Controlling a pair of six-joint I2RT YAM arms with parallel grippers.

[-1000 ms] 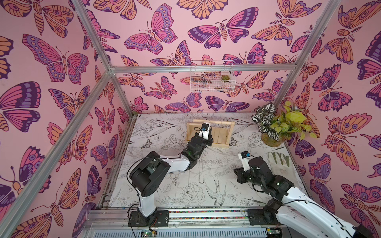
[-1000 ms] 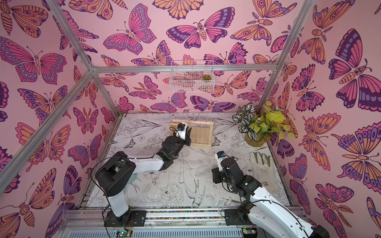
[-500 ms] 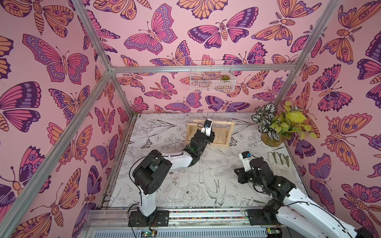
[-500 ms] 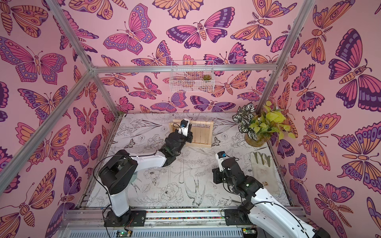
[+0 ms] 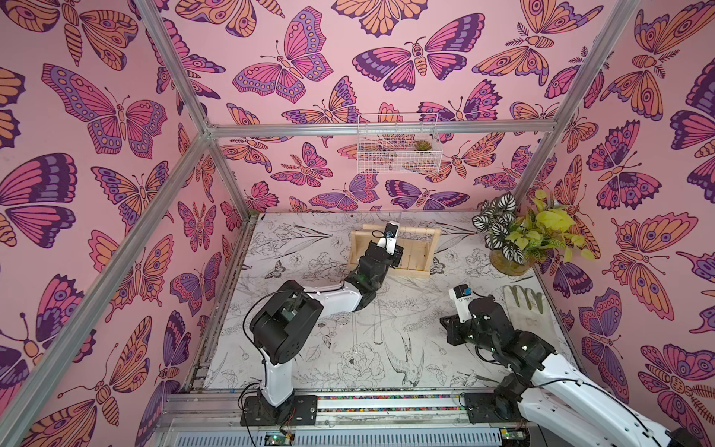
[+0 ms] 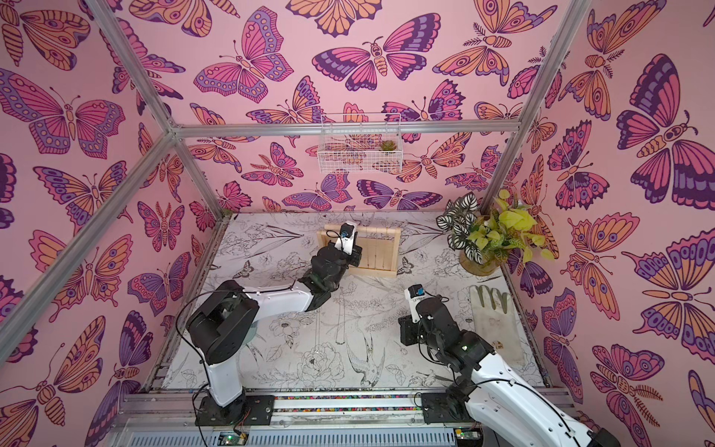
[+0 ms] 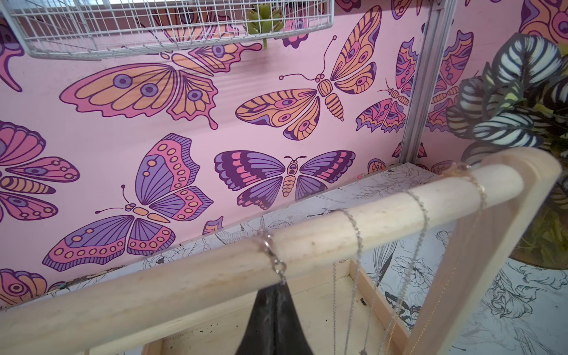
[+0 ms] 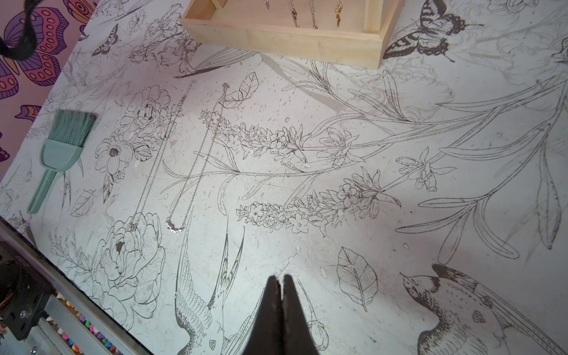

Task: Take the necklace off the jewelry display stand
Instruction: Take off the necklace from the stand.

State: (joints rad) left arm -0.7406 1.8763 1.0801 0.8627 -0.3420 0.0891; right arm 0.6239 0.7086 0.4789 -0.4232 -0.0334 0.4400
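Observation:
The pale wooden jewelry display stand (image 5: 417,258) (image 6: 381,253) stands at the back of the table in both top views. In the left wrist view a silver necklace (image 7: 271,249) loops over the round crossbar (image 7: 184,285), its clasp on the near side. Right under the bar, my left gripper (image 7: 275,286) is shut on that necklace's chain where it comes down. Three more chains (image 7: 354,229) hang further along the bar. My right gripper (image 8: 279,278) is shut with nothing in it, low over the table in front of the stand.
Two necklaces (image 8: 196,159) lie stretched out on the printed table cover, beside a teal brush (image 8: 61,147). A potted plant (image 5: 518,236) stands at the back right, with a pale glove (image 5: 522,303) in front of it. A white wire basket (image 5: 396,149) hangs on the back wall.
My left arm has reached further in toward the stand's crossbar, and its jaws have closed on the chain. The right arm has barely moved.

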